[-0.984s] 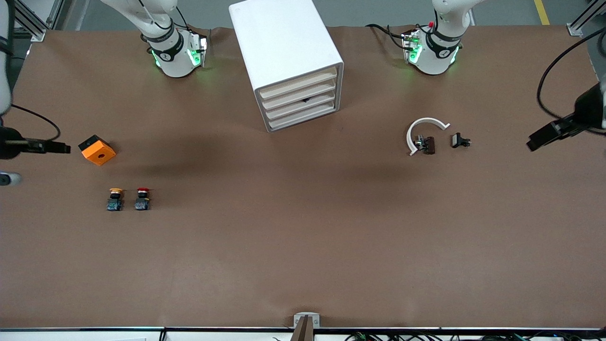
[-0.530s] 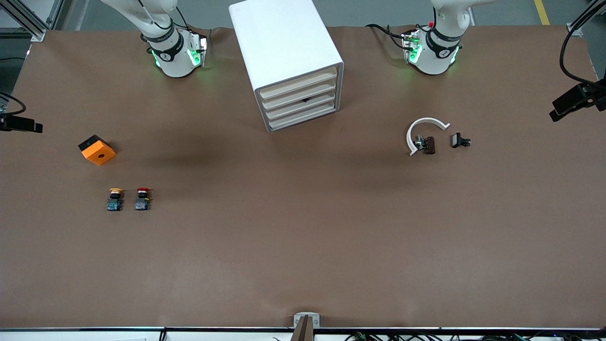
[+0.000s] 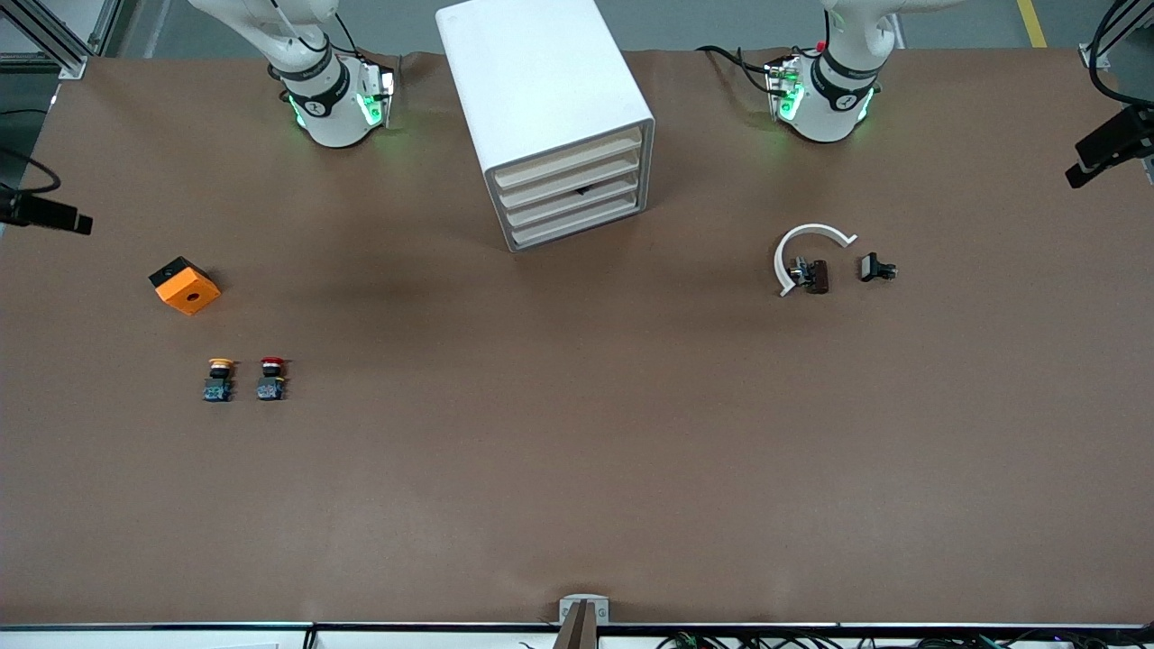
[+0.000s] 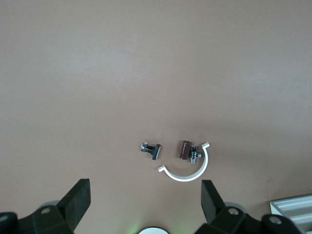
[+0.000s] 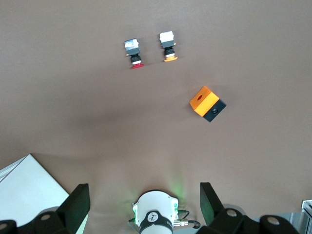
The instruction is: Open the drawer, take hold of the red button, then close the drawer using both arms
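Observation:
The white cabinet stands between the two arm bases, and all four cream drawer fronts are shut. The red-capped button stands on the table toward the right arm's end, beside a yellow-capped one. It also shows in the right wrist view. My right gripper is open and empty, high over its own end of the table. My left gripper is open and empty, high over the table near its own base. Only dark tips of the two hands show at the front view's edges.
An orange cube with a hole lies nearer the right arm's base than the buttons. Toward the left arm's end lie a white C-shaped ring, a dark brown part and a small black part.
In the front view both hands have slid along the table's ends toward the robots' bases. Nothing on the table has moved and the drawers stay shut.

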